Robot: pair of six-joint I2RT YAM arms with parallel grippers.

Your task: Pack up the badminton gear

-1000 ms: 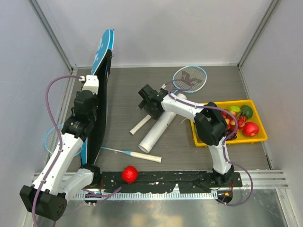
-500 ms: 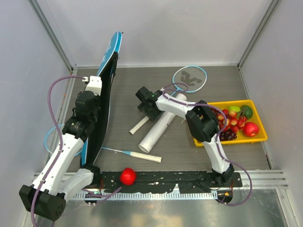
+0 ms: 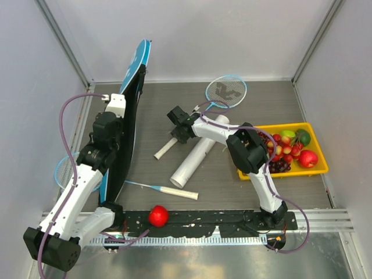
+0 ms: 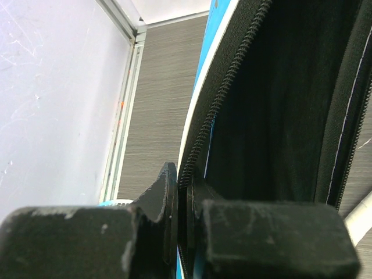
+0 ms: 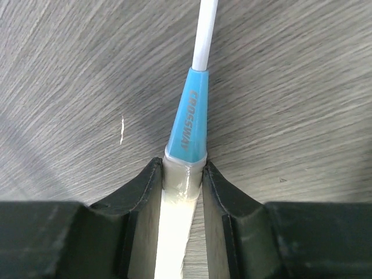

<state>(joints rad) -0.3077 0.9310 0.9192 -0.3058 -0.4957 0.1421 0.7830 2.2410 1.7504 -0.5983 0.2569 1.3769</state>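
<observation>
Right gripper (image 5: 183, 174) clamped on racket (image 3: 225, 91), left gripper (image 4: 181, 186) pinching blue bag (image 3: 132, 87).
Right gripper is closed on the top of the racket's pale handle at centre frame, head at upper centre. Left gripper is shut on the zipper rim of the blue bag, which stands on edge at left. White tube (image 3: 195, 158) lies on the bench (image 3: 152, 113) just beside the handle. Second racket (image 3: 168, 190) is at lower left.

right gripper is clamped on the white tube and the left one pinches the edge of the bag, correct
Not the tube. The right wrist view shows the right gripper clamped on the racket handle, just below its blue cone; the white tube lies free beside it. The left gripper does pinch the edge of the bag.
</observation>
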